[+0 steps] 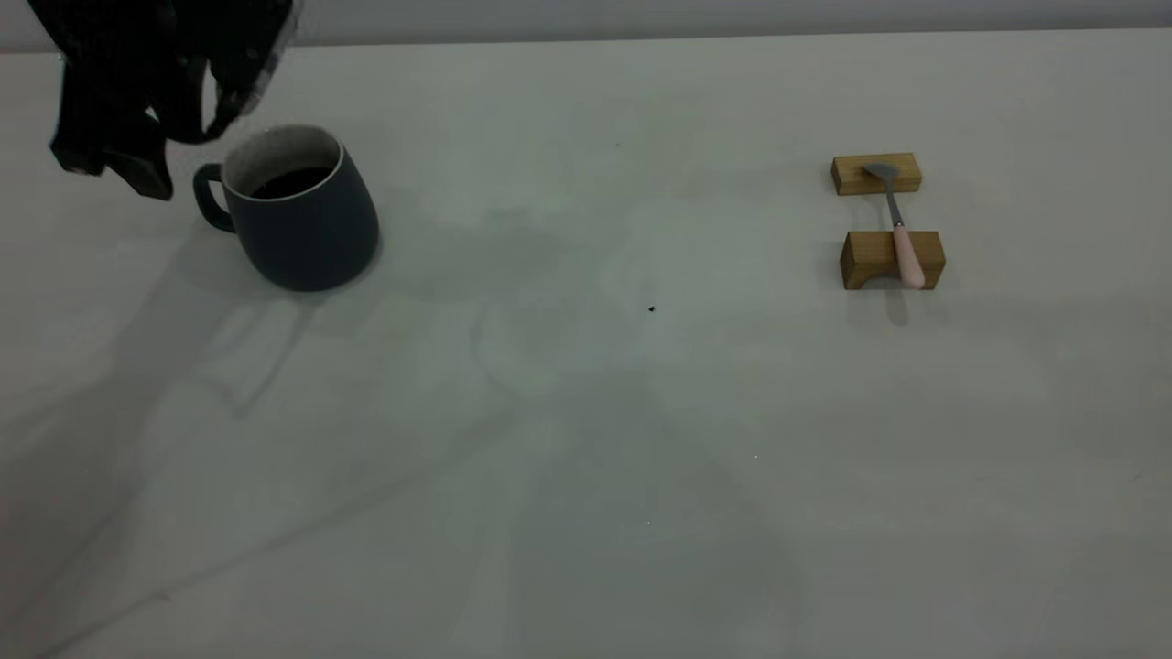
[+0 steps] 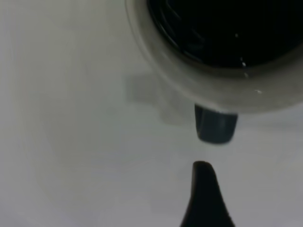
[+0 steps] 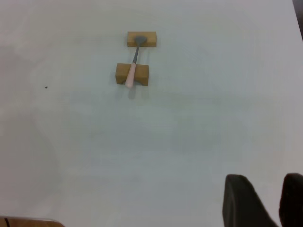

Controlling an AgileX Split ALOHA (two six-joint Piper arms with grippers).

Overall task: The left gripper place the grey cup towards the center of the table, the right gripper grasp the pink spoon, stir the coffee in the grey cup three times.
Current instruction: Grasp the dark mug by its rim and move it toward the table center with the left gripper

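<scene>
Overhead at the far left, the left end effector (image 1: 146, 137), a black arm end with black fingers and a clear-edged plate, hangs just above and beside the loop handle of the dark slate-grey rounded cup (image 1: 298, 215). Nothing is held in it, and its fingers are spread; in the left wrist view one black fingertip (image 2: 203, 189) sits just short of the handle, not touching. The cup stands upright on the pale grey-white worktop (image 1: 586, 439), handle to the left, with dark glossy coffee (image 1: 291, 181) inside its white speckled wall. Well apart, at the far right, the slim pink-handled spoon (image 1: 899, 229) lies across two small wooden blocks (image 1: 893, 260), metal bowl on the farther block. The right end effector (image 3: 270, 198) hovers well short of it, its black fingers parted and empty.
</scene>
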